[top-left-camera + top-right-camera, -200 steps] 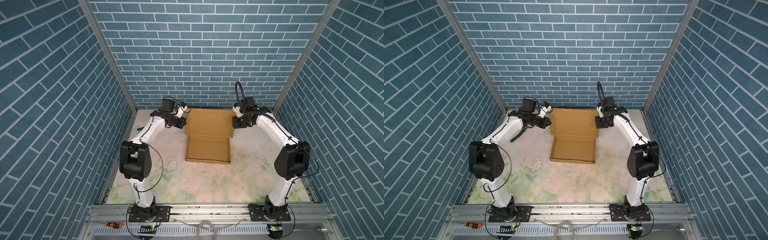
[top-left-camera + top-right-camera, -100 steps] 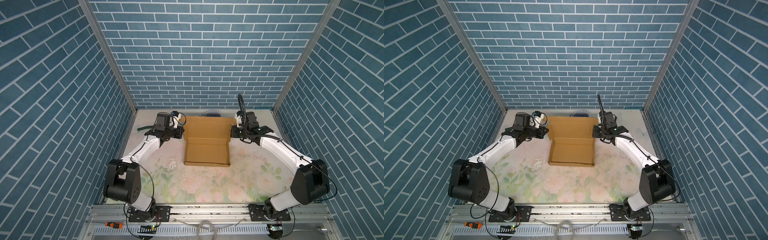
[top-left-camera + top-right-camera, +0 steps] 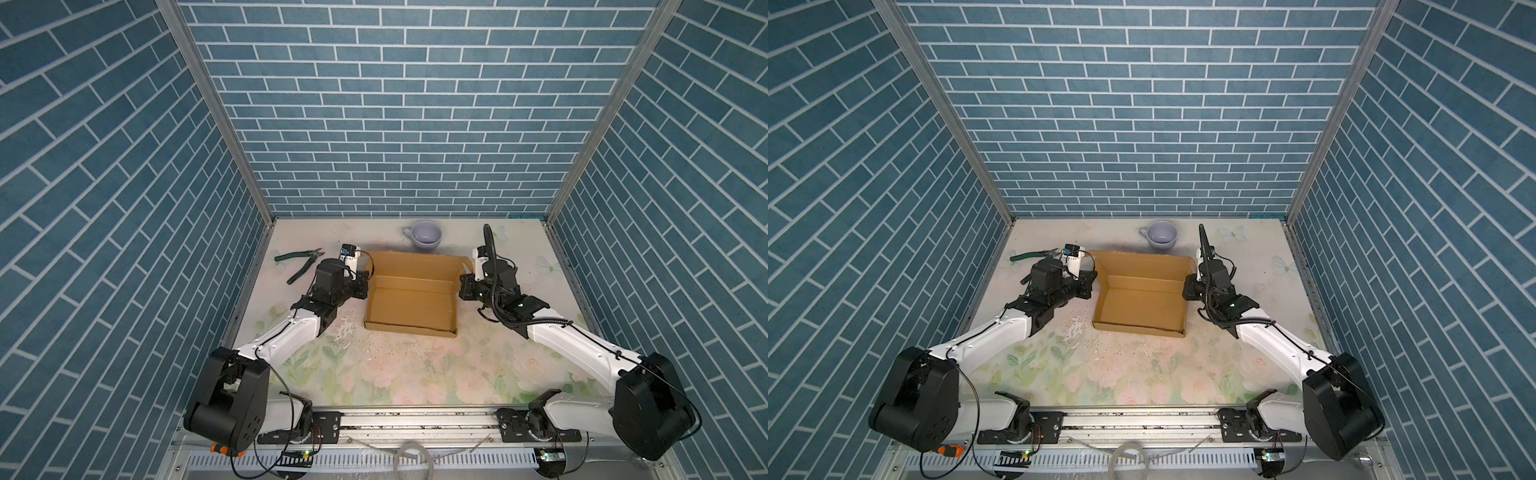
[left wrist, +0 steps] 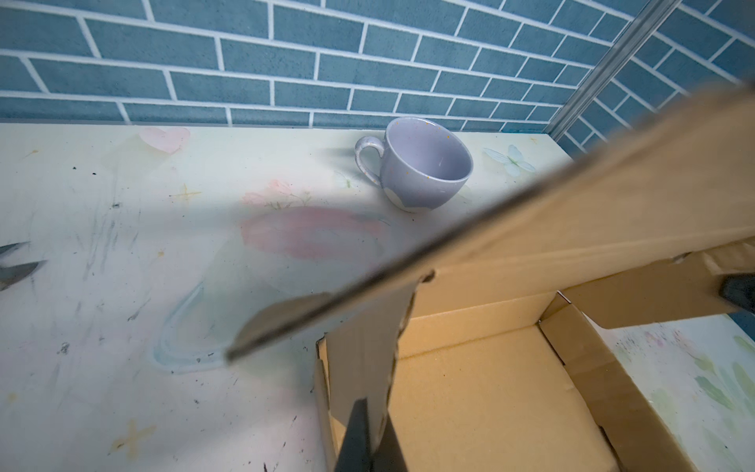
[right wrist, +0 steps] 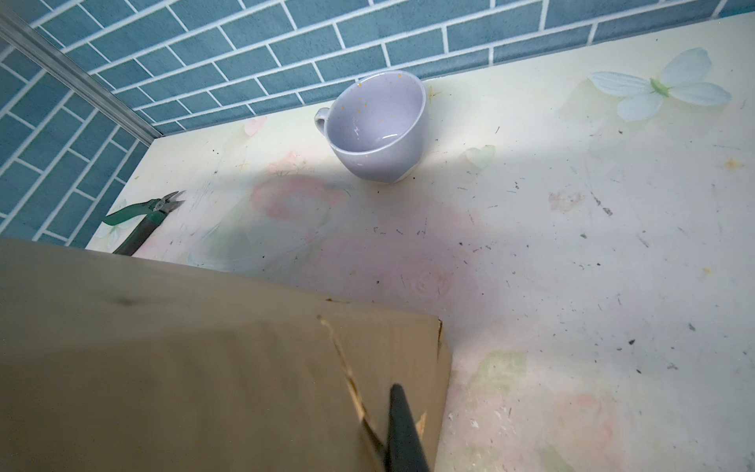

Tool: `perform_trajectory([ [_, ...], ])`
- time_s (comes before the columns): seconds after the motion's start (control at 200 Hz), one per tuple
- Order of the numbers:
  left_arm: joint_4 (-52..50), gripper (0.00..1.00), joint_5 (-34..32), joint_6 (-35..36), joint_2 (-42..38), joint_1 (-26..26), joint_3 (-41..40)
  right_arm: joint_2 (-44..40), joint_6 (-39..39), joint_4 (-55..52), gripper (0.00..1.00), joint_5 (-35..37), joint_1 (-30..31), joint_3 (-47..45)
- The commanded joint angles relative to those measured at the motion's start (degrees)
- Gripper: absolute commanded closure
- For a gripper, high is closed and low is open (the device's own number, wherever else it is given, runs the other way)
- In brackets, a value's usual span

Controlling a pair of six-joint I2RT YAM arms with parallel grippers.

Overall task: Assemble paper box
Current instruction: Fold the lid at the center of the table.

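Shallow, rectangular corrugated paper box (image 3: 411, 305)

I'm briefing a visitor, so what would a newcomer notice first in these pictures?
A brown paper box sits in the middle of the table with its lid raised, and the left gripper and right gripper are shut on its opposite side flaps. Behind it stands a lilac cup, and green-handled cutters lie near the left arm.

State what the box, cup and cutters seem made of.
The paper box: brown corrugated cardboard, matte; creased folds and a torn fibrous edge show. The cup: likely glazed ceramic, speckled lavender; glossy highlights inside. The cutters: grey metal-looking jaws; handles apparently green plastic or rubber sleeves.
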Motion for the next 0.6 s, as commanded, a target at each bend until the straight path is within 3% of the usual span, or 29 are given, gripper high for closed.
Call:
perform_trajectory([
  [0.0, -0.4, 1.0, -1.3, -2.3, -0.1, -2.3, -4.3, -1.5, 4.2, 2.5, 1.0, 0.1, 2.5, 0.3],
  [0.595, 6.2, 1.0, -7.3, -2.0, -1.9, -7.9, -13.6, -4.2, 12.9, 2.9, 1.0, 4.4, 6.2, -0.1],
])
